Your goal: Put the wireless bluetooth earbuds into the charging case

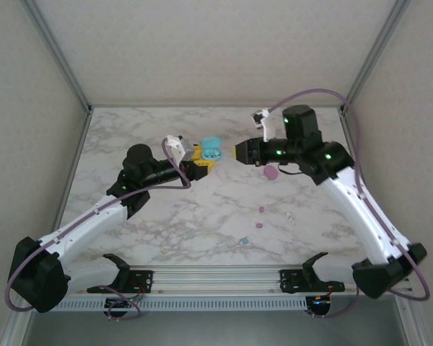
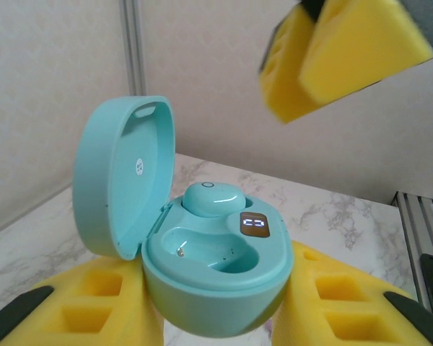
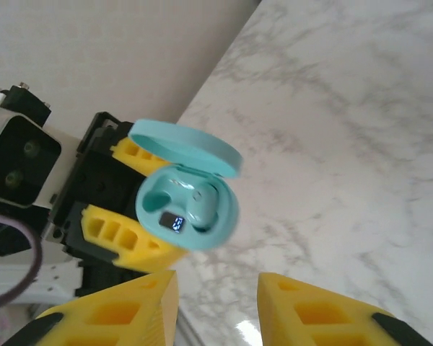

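A teal charging case point(image 2: 216, 288) stands with its lid point(image 2: 123, 180) open, and my left gripper point(image 1: 202, 160) is shut on it, a yellow finger point(image 2: 361, 303) on each side. One teal earbud point(image 2: 209, 198) sits in the far slot; the near slot point(image 2: 202, 249) is bare. My right gripper point(image 3: 216, 310) hovers open just right of the case point(image 3: 187, 209), nothing between its fingers point(image 3: 325, 313). In the top view the case point(image 1: 211, 150) is held above the table's back middle. On the table lie loose earbuds: two pink point(image 1: 261, 210) point(image 1: 258, 225), one white point(image 1: 290, 215), one teal point(image 1: 244, 241).
A pink oval case point(image 1: 271, 173) lies on the marble table point(image 1: 166, 216) under the right arm's wrist. Grey walls and metal frame posts point(image 1: 58, 54) close the back and sides. A rail point(image 1: 216, 277) runs along the near edge.
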Controlling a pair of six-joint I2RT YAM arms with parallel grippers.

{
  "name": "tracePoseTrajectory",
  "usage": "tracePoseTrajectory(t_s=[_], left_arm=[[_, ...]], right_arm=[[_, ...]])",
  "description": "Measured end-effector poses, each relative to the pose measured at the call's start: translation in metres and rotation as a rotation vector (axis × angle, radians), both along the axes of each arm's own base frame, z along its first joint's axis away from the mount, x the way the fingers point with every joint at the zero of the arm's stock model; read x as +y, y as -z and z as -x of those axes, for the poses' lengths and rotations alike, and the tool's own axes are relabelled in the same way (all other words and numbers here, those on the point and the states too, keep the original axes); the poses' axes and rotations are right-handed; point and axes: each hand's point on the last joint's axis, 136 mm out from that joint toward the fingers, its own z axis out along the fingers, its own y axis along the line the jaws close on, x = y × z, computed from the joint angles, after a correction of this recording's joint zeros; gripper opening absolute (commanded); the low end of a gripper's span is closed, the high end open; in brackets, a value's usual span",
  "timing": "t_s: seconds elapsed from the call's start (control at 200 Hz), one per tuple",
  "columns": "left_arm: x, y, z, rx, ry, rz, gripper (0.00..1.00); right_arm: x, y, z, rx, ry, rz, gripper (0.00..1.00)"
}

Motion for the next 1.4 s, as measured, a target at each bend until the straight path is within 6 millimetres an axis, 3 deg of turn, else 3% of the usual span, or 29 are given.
tracePoseTrajectory(t_s=[0.09,0.165,0.24,0.315,0.43,0.576,0.746,0.941,1.397], left_arm=[[0.004,-0.003,0.001,-0.009,-0.018,0.005,0.2],[0.007,-0.005,0.002,-0.013,-0.032,0.008,0.2],[0.01,-0.009,0.004,-0.014,-0.044,0.01,0.2],[0.013,-0.013,0.008,-0.017,-0.049,0.012,0.2],[0.018,-0.02,0.012,-0.029,-0.061,0.022,0.2],[0.02,-0.024,0.014,-0.035,-0.067,0.027,0.2],[0.021,-0.022,0.014,-0.029,-0.071,0.023,0.2],[0.021,-0.022,0.014,-0.029,-0.071,0.022,0.2],[0.019,-0.016,0.011,-0.015,-0.071,0.01,0.2]], right_arm=[[-0.023,0.005,0.006,-0.037,0.081,0.053,0.36],[-0.036,0.029,0.009,-0.002,0.123,0.117,0.35],[-0.041,0.067,0.013,0.093,0.135,0.19,0.35],[-0.043,0.118,0.018,0.229,0.133,0.274,0.35],[-0.047,0.198,0.045,0.455,0.112,0.409,0.34],[-0.052,0.252,0.084,0.652,0.121,0.481,0.36],[-0.051,0.283,0.11,0.767,0.177,0.472,0.43],[-0.052,0.307,0.125,0.848,0.283,0.414,0.48],[-0.028,0.33,0.135,0.922,0.333,0.388,0.51]])
